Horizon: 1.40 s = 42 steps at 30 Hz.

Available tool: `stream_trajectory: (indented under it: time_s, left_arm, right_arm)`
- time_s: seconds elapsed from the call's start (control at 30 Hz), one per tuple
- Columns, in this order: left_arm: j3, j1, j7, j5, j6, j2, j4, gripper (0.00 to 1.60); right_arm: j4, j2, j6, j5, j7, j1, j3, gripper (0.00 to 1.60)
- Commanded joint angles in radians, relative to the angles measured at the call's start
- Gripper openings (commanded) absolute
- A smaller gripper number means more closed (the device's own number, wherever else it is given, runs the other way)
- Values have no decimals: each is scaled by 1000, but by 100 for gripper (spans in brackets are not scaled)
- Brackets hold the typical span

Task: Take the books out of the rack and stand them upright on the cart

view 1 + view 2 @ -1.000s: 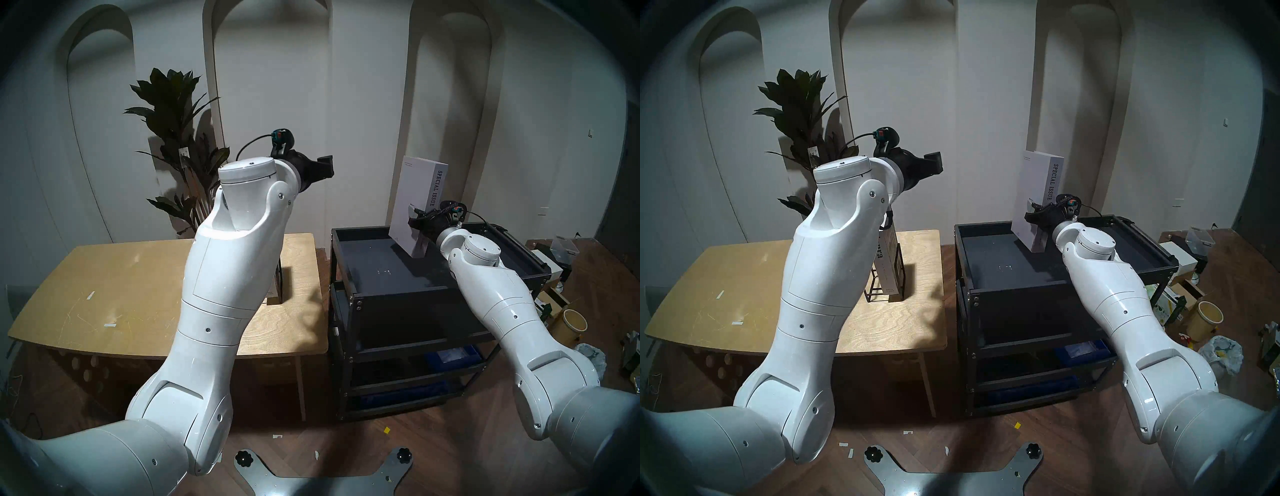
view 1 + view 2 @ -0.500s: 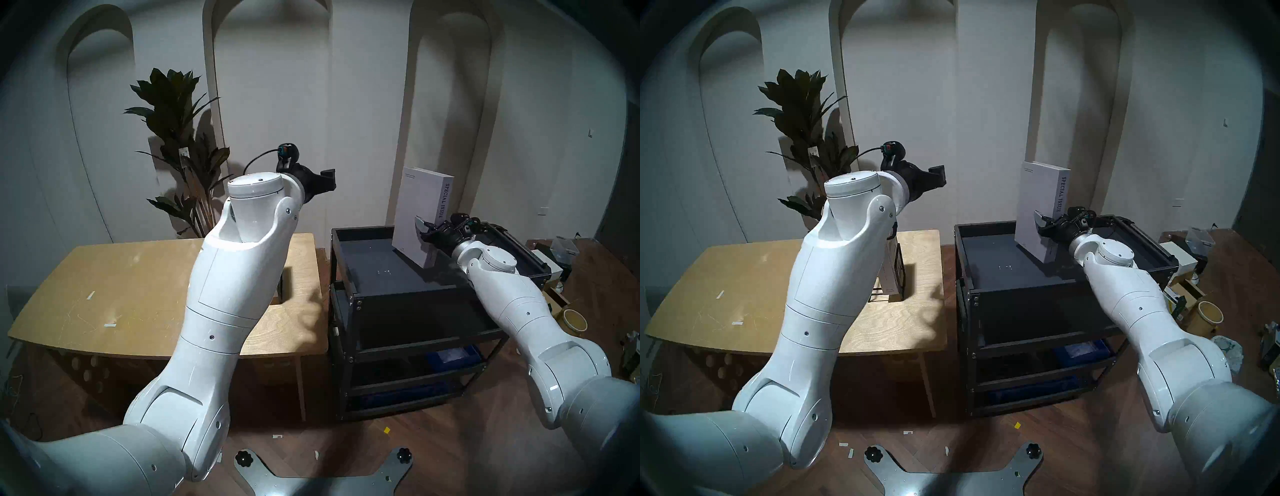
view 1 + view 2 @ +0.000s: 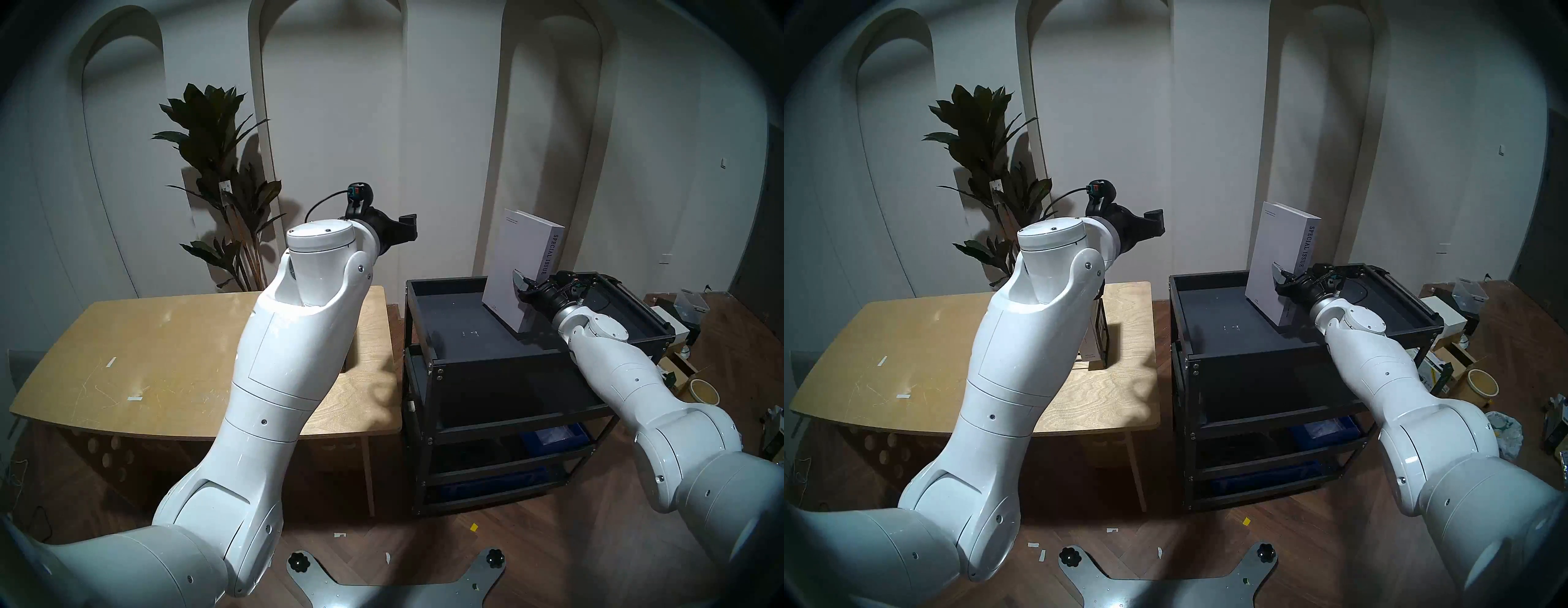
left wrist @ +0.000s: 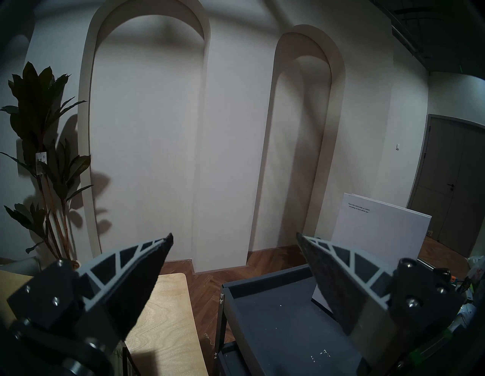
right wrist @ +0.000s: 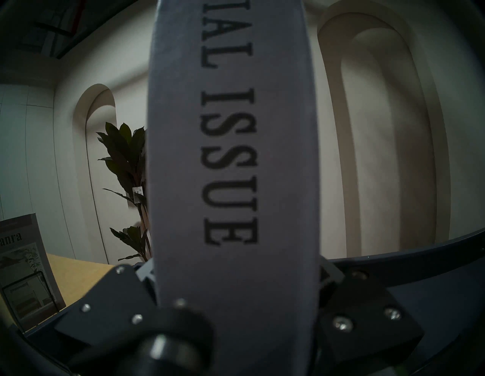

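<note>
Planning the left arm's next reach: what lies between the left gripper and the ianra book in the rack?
Head right view: the left gripper hangs open above the ianra book; only the robot's own left forearm crosses that stretch, hiding most of the rack.

Tall dark plant (image 3: 216, 178) at back wall, behind wooden tabletop (image 3: 161, 361). Arched niches (image 3: 331, 106) in wall. Boxes, tub (image 3: 704, 392) on floor, far right. Door (image 4: 456, 189) beyond.

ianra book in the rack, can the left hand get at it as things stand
Probably yes: the left hand is open and empty above the ianra book, which stands in the rack with nothing over its top.
</note>
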Motion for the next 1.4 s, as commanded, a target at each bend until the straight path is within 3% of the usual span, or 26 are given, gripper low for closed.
stream_trajectory:
  time_s: [0.0,0.5,0.93,1.37]
  left_arm:
    - [-12,-13,1,-4,-5,-7,-21,160]
    - [-29,-9,-13,-15,3,-12,-21,160]
    - [-28,-13,-19,-27,11,-7,-15,160]
    - [-34,-11,-21,-37,31,-6,-22,160]
  right_arm:
    - [10,-37,-55,-3,3,60,1,0]
    - [62,-38,-66,-49,-23,95,-18,0]
    - [76,-47,-64,-55,-44,71,-3,0]
    - [0,-34,9,-74,-90,26,-23,0]
